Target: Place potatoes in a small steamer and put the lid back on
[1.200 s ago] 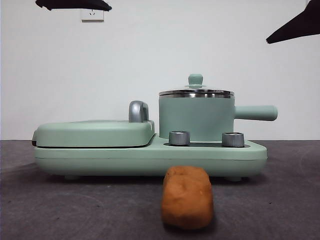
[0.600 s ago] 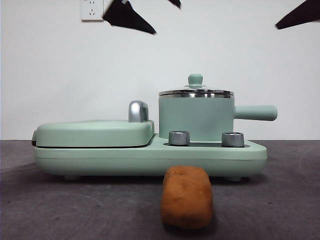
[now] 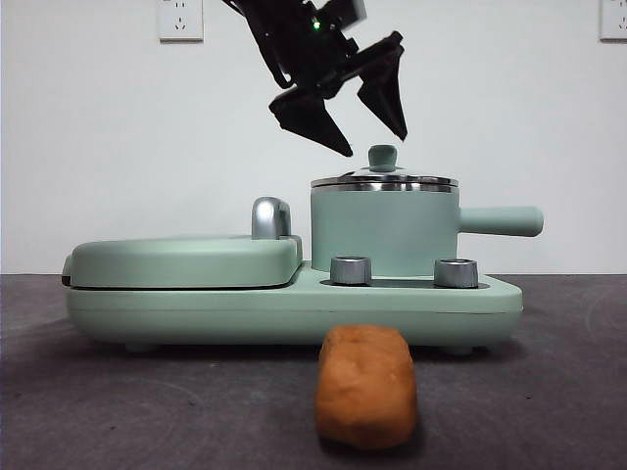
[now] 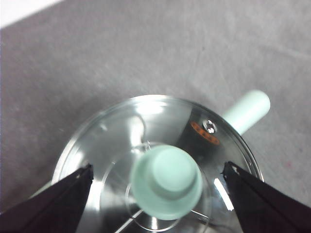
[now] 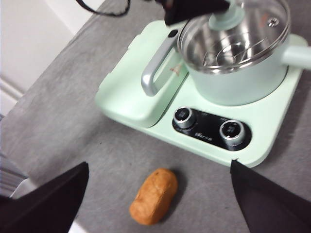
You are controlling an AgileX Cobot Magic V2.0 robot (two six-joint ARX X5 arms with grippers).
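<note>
Front view: the left hand (image 3: 375,143) hangs wide open, empty, just above the lid (image 3: 384,181), which sits on the small steamer (image 3: 384,230). The potato (image 3: 366,386) lies near the table's (image 3: 147,411) front edge. The right hand (image 5: 158,204), open and empty, is out of view to the right.

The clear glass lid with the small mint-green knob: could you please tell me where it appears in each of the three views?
Front view: the clear glass lid sits on the mint-green steamer pot, right of centre, just below the open left gripper.
Left wrist view: the lid fills the lower centre, between the jaws.
Right wrist view: the lid is at the upper right, on the pot.
Shared landmark: the pot's straight mint side handle.
</note>
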